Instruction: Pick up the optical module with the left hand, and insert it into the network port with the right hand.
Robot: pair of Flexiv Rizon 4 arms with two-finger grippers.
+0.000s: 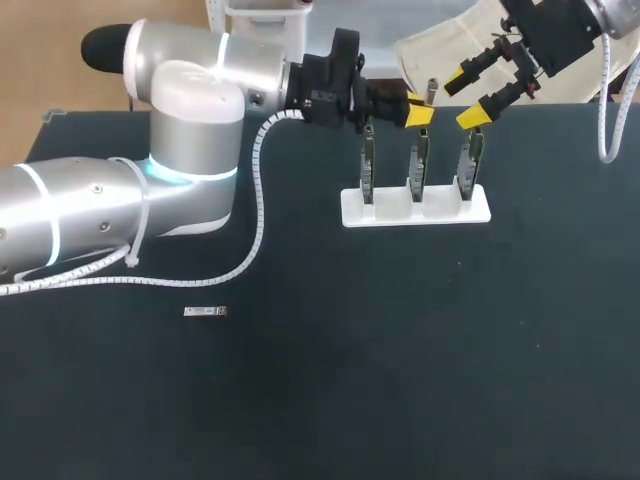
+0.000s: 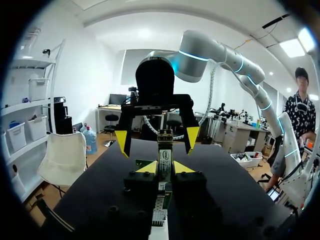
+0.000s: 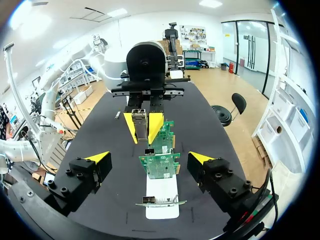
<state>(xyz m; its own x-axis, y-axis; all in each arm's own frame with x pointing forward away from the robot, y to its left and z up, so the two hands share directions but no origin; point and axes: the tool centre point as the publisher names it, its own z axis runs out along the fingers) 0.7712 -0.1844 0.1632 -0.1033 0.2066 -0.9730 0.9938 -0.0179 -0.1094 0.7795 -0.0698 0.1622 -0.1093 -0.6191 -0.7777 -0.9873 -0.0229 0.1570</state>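
- The left gripper (image 1: 418, 112) is up above the green boards (image 1: 418, 165), over the middle one.
- Its two yellow tips are almost together. They squeeze the optical module (image 3: 141, 125) from both sides.
- In the left wrist view, the module stands up between the tips and its top end sticks out past them.
- The right gripper (image 1: 468, 95) is up in the air too, near the back of the tabletop (image 1: 400, 380). It is above the right board.
- Its yellow tips are wide apart and it holds nothing.
- The two grippers face each other and are close, but they do not touch. The module is in the gap between them, still only in the left gripper.
- Three green boards stand up straight in a row on a white stand (image 1: 415, 212). The stand sits flat on the dark tabletop.
- From the right wrist view, the boards are under and just ahead of the open right gripper, one behind the other.
- The module is above the boards and not in any of them.
- A second small module (image 1: 205, 312) lies flat on the tabletop, well away from the stand, on the left arm's side.
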